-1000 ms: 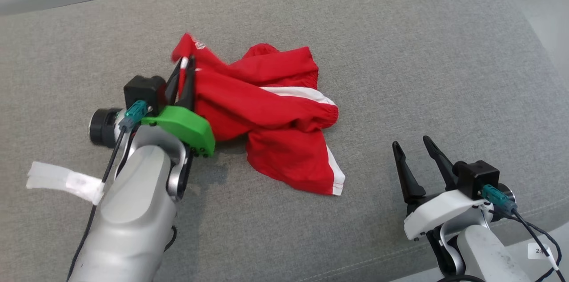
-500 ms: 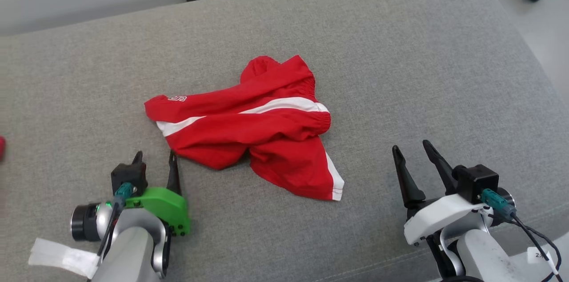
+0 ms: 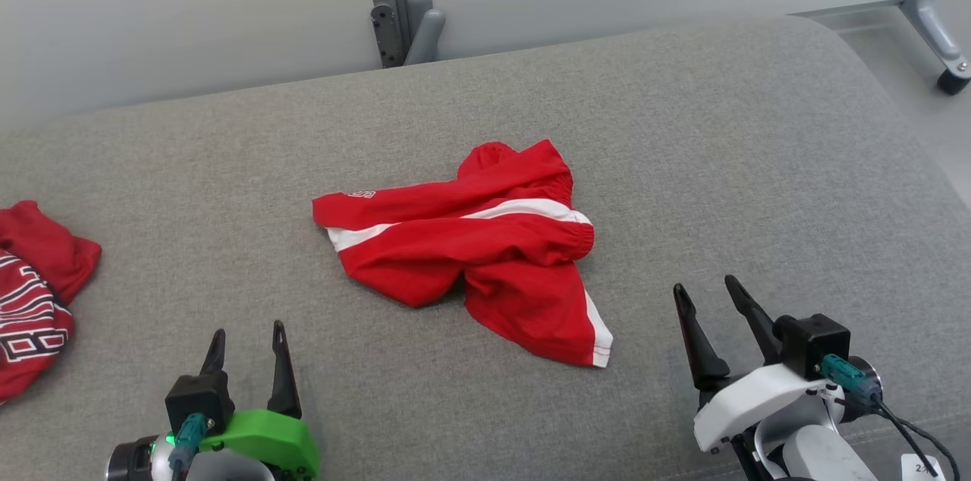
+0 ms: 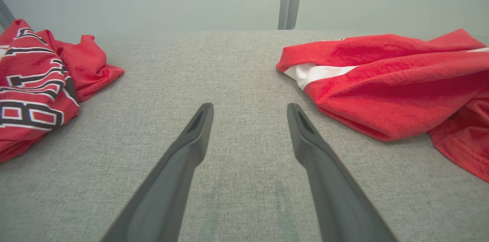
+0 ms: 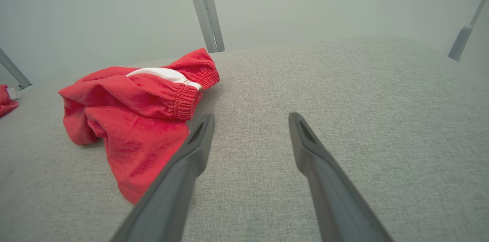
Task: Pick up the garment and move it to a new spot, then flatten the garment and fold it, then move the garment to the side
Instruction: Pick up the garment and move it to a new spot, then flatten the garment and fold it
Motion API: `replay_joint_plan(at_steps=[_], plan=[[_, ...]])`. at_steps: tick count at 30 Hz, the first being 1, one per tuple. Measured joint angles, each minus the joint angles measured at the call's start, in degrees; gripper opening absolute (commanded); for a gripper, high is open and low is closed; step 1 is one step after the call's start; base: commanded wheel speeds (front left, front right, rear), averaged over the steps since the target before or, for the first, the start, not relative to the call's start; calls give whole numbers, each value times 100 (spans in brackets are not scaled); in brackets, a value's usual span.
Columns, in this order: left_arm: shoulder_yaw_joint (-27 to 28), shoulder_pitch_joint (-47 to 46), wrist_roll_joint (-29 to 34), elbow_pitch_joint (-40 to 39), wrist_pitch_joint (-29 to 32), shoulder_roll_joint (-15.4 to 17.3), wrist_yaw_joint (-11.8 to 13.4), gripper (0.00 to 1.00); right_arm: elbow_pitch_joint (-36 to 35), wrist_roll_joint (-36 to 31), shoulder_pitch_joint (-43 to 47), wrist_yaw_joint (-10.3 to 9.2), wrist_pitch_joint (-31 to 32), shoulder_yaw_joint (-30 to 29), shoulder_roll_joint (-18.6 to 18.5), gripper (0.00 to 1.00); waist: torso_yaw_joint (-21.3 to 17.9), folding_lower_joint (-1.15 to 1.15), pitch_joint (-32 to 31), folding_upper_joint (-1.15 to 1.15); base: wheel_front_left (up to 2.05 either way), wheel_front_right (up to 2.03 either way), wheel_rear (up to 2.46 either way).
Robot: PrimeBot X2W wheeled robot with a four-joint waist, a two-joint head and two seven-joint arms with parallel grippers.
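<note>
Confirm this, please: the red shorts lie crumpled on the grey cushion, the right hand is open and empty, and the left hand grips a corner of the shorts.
One part is wrong. The left hand grips nothing: the left wrist view shows it open over bare grey cushion, apart from the red shorts. The shorts do lie crumpled, and the right hand is open and empty.

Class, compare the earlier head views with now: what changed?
The left gripper let go of the shorts, opened and drew back toward the robot; the shorts lie loose and crumpled. The view itself also shifted. The right gripper stayed open, clear of the shorts.
</note>
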Motion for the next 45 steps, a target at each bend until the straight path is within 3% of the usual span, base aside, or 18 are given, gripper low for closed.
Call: replay_joint_plan(at_steps=[11, 16, 28, 29, 30, 31, 37, 42, 45], plan=[[24, 441, 376, -498, -1, -154, -276, 100, 101, 100, -100, 0, 0, 120, -5, 100, 297, 0, 129, 0, 0, 0, 0], [-342, 72, 431, -505, -1, -167, -425, 100, 737, 174, -755, 0, 0, 482, -158, 100, 585, 0, 444, 0, 0, 0, 0], [-699, -38, 222, -557, -1, -171, -364, 100, 1325, 337, -1402, 0, 0, 961, -283, 100, 1274, 0, 881, 0, 0, 0, 0], [-694, -41, 222, -560, -1, -171, -360, 100, 1330, 344, -1450, 0, 0, 995, -301, 62, 1305, 0, 914, 0, 0, 0, 0], [-694, -45, 221, -566, -1, -172, -360, 100, 1308, 345, -1487, 0, 0, 1033, -327, 34, 1330, 0, 943, 0, 0, 0, 0], [-694, -45, 221, -566, -1, -172, -360, 100, 1308, 345, -1487, 0, 0, 1033, -327, 0, 1330, 0, 943, 0, 0, 0, 0], [-705, -82, 155, -590, -1, -172, -361, 100, 631, 44, -1441, 0, 0, 1404, -666, 0, 1387, 0, 993, 0, 0, 0, 0], [-766, -23, 73, -559, -1, -172, -366, 100, -168, -185, -819, 0, 0, 1575, -1071, 0, 1314, 0, 829, 0, 0, 0, 0], [-790, 27, 33, -544, -1, -172, -366, 100, -275, -201, -448, 0, 0, 1602, -1255, 0, 1241, 0, 701, 0, 0, 0, 0]])
